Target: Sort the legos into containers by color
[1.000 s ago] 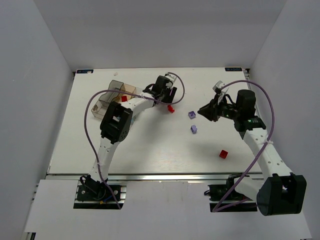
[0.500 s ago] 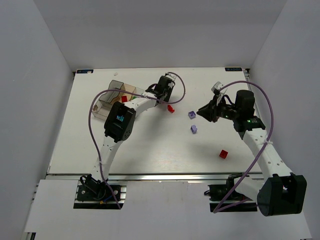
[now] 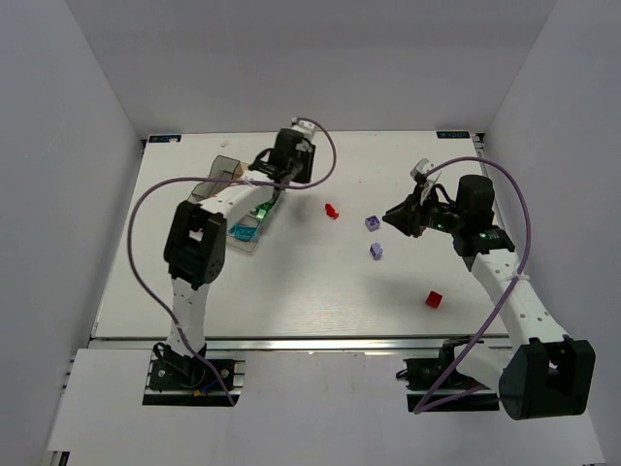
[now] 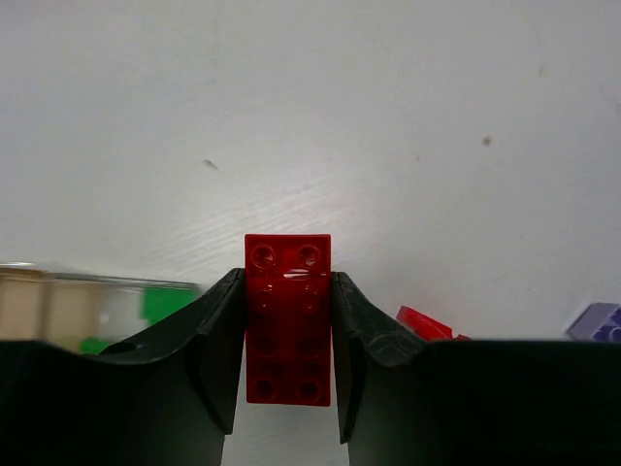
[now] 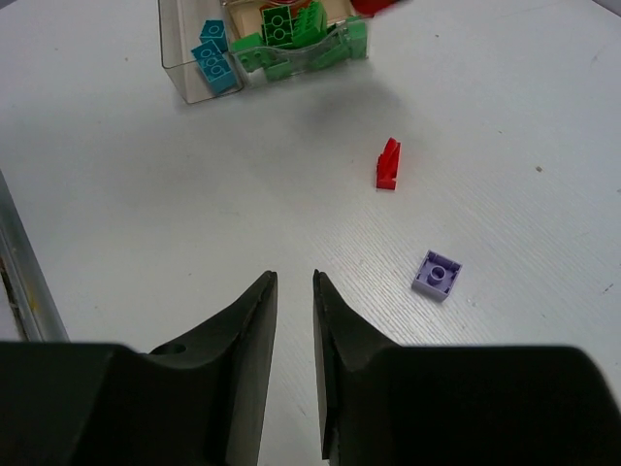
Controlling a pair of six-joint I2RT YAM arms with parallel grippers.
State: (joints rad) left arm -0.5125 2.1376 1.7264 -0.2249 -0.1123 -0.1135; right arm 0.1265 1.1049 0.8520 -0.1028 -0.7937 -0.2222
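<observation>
Left arm: I reach far across the bench (image 3: 310, 282), wrist just beside the tray (image 5: 179, 68).
Left end effector (image 4: 287, 388): clamped on a red brick (image 4: 287, 282), studs toward the camera.
Right arm: elbow bent, wrist aimed left above the bench.
Right end effector (image 5: 294, 320): narrow gap, nothing held.
Loose bricks: red one (image 3: 331, 210) and purple one (image 3: 372, 222) on the bench.

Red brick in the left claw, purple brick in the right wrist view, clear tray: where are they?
red brick (image 4: 287, 320): left wrist view, middle of its studded face.
purple brick (image 5: 437, 275): right wrist view, its top stud.
clear tray (image 5: 178, 58): right wrist view, bare side wall.
</observation>
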